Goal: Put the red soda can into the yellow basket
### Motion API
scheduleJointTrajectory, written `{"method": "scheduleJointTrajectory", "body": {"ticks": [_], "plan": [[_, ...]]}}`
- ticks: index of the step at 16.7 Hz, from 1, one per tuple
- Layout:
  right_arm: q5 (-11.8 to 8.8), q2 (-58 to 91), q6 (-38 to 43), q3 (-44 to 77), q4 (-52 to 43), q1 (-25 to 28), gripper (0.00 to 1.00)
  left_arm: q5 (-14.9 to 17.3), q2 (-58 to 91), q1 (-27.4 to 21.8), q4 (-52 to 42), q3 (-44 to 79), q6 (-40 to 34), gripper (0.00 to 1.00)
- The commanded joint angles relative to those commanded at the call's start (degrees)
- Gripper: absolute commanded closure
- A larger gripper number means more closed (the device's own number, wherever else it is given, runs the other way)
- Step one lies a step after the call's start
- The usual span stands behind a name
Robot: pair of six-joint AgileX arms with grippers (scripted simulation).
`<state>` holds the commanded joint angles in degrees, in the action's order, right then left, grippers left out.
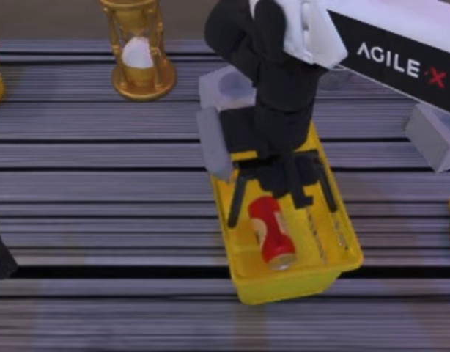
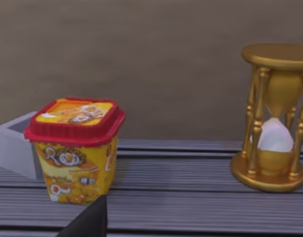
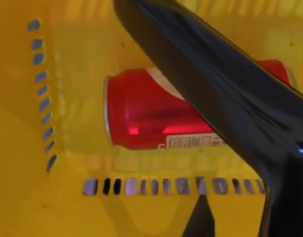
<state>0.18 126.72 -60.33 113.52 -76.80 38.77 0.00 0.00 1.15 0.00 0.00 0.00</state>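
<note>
In the top view you see the red soda can [image 1: 271,232] lying on its side on the floor of the yellow basket [image 1: 342,249], with its long axis running almost along the long side of the basket and its silver end turned to the near edge of the tabletop [image 1: 100,220]. Your right hand [image 1: 280,187] hangs over the far half of the basket, so the can lies just beyond its fingertips, toward the near wall; the fingers look spread and nothing is between them. The left arm is only a dark shape at the left edge of this view, well apart from the basket, so the right arm is much the nearer one. An hourglass [image 1: 139,51] stands far on the left. In the left wrist view you see the hourglass, a cup of noodles with a red lid [image 2: 75,150], a grey block behind it and a dark fingertip; I cannot tell how the left hand stands. In the right wrist view the can rests free on the yellow floor beside the slotted wall, and one dark finger [image 3: 215,89] crosses in front of it without holding it. I judge the can is already placed, so the coming move is to lift the right hand straight up, away from the can.
</note>
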Motion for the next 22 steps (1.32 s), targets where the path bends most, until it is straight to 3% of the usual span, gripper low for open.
{"method": "scheduleJointTrajectory", "body": {"ticks": [22], "plan": [[0.06, -0.39, -0.61, 2.21, -2.42, -0.42, 1.00, 0.00, 0.00, 0.00, 0.00, 0.00, 0.00, 0.00]]}}
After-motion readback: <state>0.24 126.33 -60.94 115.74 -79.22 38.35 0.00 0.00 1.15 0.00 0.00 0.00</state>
